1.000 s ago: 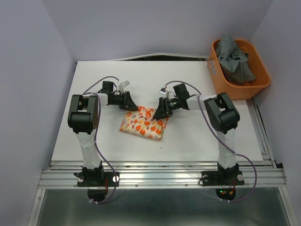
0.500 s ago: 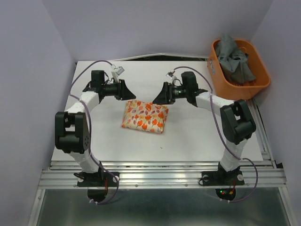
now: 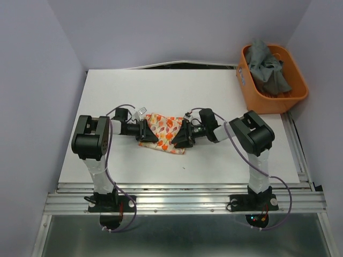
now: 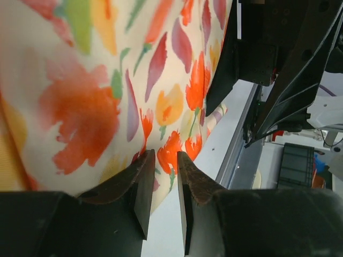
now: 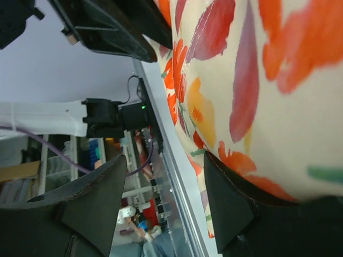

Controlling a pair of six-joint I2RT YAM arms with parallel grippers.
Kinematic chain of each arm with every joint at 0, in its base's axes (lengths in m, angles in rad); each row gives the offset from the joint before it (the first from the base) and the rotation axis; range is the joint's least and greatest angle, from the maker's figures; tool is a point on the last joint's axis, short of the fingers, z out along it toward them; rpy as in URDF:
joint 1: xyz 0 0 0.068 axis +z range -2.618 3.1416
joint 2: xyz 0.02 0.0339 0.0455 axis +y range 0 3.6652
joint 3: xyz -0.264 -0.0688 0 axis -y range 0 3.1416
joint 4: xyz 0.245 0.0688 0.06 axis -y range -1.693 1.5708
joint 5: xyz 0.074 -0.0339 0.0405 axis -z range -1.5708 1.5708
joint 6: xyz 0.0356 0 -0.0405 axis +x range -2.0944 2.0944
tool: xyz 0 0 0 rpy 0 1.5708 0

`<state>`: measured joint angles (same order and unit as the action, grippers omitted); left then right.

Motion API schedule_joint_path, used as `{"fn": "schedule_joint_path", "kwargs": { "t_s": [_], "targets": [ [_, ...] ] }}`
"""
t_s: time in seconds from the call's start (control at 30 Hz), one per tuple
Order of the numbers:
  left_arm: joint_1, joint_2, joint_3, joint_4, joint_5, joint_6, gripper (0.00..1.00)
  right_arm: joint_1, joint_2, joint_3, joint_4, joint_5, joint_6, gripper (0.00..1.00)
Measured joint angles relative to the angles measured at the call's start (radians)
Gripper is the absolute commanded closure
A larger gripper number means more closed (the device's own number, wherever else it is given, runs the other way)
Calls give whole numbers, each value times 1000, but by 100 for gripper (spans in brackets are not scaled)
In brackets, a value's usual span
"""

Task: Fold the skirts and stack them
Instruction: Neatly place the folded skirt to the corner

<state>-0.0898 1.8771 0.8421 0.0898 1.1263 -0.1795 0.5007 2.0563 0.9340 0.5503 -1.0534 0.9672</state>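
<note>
The print skirt [image 3: 163,127] lies folded near the middle of the table [image 3: 214,96]. The left gripper [image 3: 154,136] is at its 9 o'clock edge, jaws nearly together with only a slit between them. Whether they pinch cloth cannot be told. The right gripper [image 3: 174,141] is at its 3 o'clock edge, jaws wide apart against the cloth. The grey skirt [image 3: 269,67] sits crumpled in the basket [image 3: 251,95] at the table's 2 o'clock corner.

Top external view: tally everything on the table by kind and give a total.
Skirts: 2 (printed skirt, dark grey skirt)
Baskets: 1 (orange basket)
Robot arms: 2 (left arm, right arm)
Total: 5
</note>
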Motion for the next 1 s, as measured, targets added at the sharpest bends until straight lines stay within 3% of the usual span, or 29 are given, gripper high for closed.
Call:
{"fn": "schedule_joint_path", "kwargs": {
  "t_s": [0.23, 0.33, 0.37, 0.43, 0.47, 0.6, 0.7, 0.87, 1.0],
  "targets": [
    [45, 37, 16, 39, -9, -37, 64, -6, 54, 53, 20, -24, -13, 35],
    [62, -4, 52, -34, -68, 13, 57, -6, 42, 105, -18, -13, -43, 30],
    [64, -46, 66, -81, -114, 41, 53, -6, 25, 125, -47, -6, -58, 25],
    [54, -168, 95, -157, -209, 91, 21, -6, -38, 158, -120, 11, -102, 14],
    [33, -257, 120, -196, -278, 123, 2, -6, -72, 178, -158, 21, -127, 1],
    [-109, -544, 227, -245, -517, 204, 1, -16, -249, 258, -299, 73, -262, 0],
    [-288, -690, 268, -251, -706, 226, 1, -44, -386, 305, -441, 159, -427, 0],
    [-435, -708, 204, -281, -929, 186, 1, -126, -481, 332, -692, 368, -644, 0],
    [-488, -597, 97, -297, -1049, 139, 1, -227, -496, 274, -810, 446, -715, 0]
  ]
}}
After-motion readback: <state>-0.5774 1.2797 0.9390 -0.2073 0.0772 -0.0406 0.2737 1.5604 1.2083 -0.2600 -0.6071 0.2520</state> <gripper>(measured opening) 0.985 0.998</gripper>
